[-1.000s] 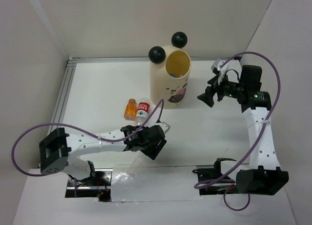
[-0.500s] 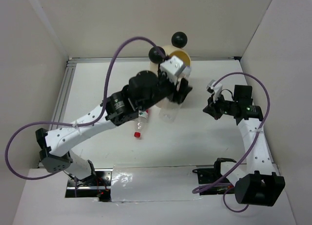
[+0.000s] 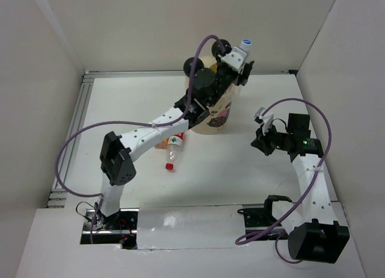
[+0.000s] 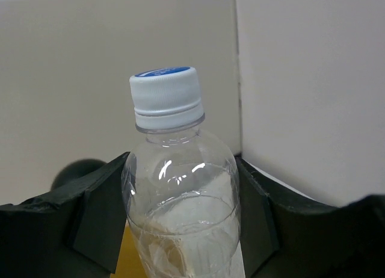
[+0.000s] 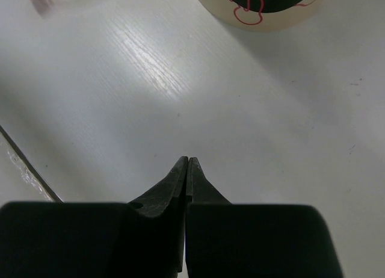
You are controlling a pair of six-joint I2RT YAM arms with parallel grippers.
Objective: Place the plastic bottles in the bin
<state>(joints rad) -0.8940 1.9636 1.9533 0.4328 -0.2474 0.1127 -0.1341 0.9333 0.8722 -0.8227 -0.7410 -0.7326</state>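
Observation:
My left gripper (image 3: 240,61) is shut on a see-through plastic bottle (image 4: 178,169) with a white, blue-topped cap (image 3: 245,45). It holds the bottle upright above the back right rim of the cream bin (image 3: 215,112). The black fingers (image 4: 99,215) press on both sides of the bottle's body. A red-labelled bottle (image 3: 174,147) with a red cap lies on the table left of the bin. An amber one (image 3: 160,144) shows beside it, partly under my left arm. My right gripper (image 3: 260,143) is shut and holds nothing, low over the table right of the bin (image 5: 264,16).
Two black ball ears (image 3: 194,66) sit on the bin's rim, the right one partly behind my left gripper. White walls close in the back and both sides. A metal rail (image 3: 77,124) runs along the table's left edge.
My left arm has lifted the bottle from low by the bin's front to above its rim. My right gripper has gone from open to shut and drawn back from the bin.

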